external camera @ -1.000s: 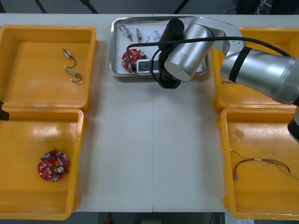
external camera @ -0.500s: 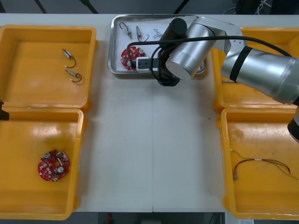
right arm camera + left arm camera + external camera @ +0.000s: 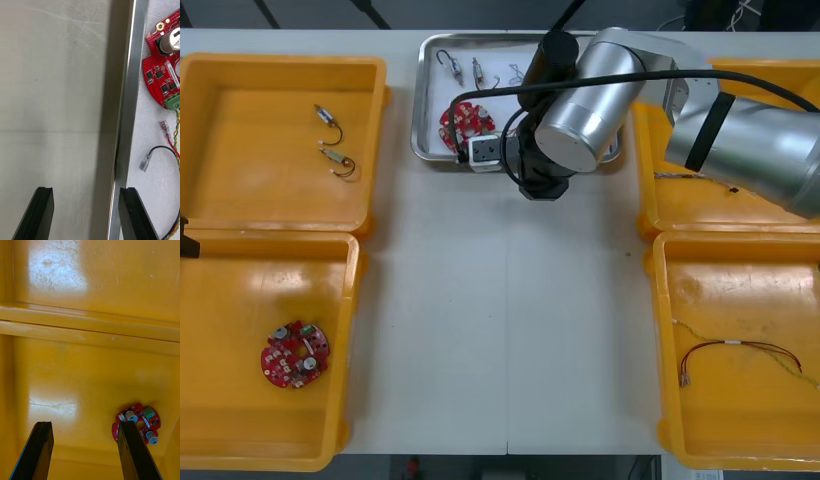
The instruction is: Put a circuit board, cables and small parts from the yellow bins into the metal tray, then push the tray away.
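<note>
From above, the metal tray [image 3: 421,110] sits at the table's [image 3: 500,300] far edge, circuit board [image 3: 465,122] and small parts [image 3: 447,63] inside, right arm [image 3: 740,150] over its near rim. By the right wrist view, the right gripper [image 3: 86,193] is wide and empty, one finger over the tray, one over table. Pushing so, a finger may hop the rim and rake the cables [image 3: 176,122]. The left wrist view has the left gripper [image 3: 84,427] wide open over a yellow bin [image 3: 93,288].
</note>
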{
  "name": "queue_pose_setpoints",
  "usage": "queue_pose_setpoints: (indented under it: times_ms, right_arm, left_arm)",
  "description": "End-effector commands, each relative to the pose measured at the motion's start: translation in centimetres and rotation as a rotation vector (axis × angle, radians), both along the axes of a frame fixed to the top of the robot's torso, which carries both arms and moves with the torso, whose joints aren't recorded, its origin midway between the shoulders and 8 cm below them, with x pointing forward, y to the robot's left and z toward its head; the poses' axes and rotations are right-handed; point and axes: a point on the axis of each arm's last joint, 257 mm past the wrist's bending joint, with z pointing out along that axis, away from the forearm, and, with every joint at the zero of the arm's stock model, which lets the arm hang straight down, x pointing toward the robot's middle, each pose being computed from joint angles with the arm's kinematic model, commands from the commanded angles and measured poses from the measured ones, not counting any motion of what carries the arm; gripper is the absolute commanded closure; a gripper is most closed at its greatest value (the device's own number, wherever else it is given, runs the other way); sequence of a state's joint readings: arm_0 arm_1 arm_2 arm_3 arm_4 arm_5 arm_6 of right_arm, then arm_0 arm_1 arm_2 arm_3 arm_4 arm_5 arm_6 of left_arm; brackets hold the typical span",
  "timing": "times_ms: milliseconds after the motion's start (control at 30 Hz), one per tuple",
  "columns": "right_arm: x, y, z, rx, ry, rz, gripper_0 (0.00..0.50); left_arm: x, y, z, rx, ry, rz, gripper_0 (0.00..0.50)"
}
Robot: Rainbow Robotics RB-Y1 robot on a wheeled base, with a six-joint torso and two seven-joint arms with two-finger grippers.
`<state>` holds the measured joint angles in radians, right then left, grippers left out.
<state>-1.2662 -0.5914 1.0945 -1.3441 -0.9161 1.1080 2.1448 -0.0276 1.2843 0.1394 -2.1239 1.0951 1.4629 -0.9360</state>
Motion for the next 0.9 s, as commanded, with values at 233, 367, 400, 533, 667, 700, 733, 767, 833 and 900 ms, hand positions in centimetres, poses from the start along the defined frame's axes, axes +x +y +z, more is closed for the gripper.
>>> queue_pose_setpoints:
  times_ms: [233,367,400,533,667,700,733,767,833,900]
  right_arm:
    - [-1.8,-2.1,7.8,0.033,-0.017,-0.053,0.000]
    - [-3.2,-3.8,8.6,0.096,0.012,-0.144,0.000]
    - [-3.7,-4.4,8.9,0.117,0.023,-0.179,0.000]
    - [-5.1,-6.5,9.6,0.173,0.054,-0.299,0.000]
    - [-6.9,-9.3,10.1,0.238,0.079,-0.451,0.000]
    - [-7.4,-10.0,10.1,0.258,0.086,-0.493,0.000]
    - [-7.9,-10.7,10.0,0.276,0.092,-0.532,0.000]
    - [-8.1,-11.1,10.0,0.286,0.093,-0.552,0.000]
    - [-8.8,-12.4,10.0,0.323,0.098,-0.625,0.000]
    - [-9.4,-13.3,9.9,0.349,0.101,-0.673,0.000]
  left_arm:
    - [-0.3,0.3,0.0,0.074,0.011,-0.090,0.000]
    - [-0.3,0.3,0.0,0.074,0.011,-0.090,0.000]
    - [-0.3,0.3,0.0,0.074,0.011,-0.090,0.000]
    - [-0.3,0.3,0.0,0.074,0.011,-0.090,0.000]
    - [-0.3,0.3,0.0,0.074,0.011,-0.090,0.000]
    - [-0.3,0.3,0.0,0.074,0.011,-0.090,0.000]
    - [-0.3,0.3,0.0,0.074,0.011,-0.090,0.000]
    - [-0.3,0.3,0.0,0.074,0.011,-0.090,0.000]
    - [-0.3,0.3,0.0,0.074,0.011,-0.090,0.000]
    - [-0.3,0.3,0.0,0.074,0.011,-0.090,0.000]
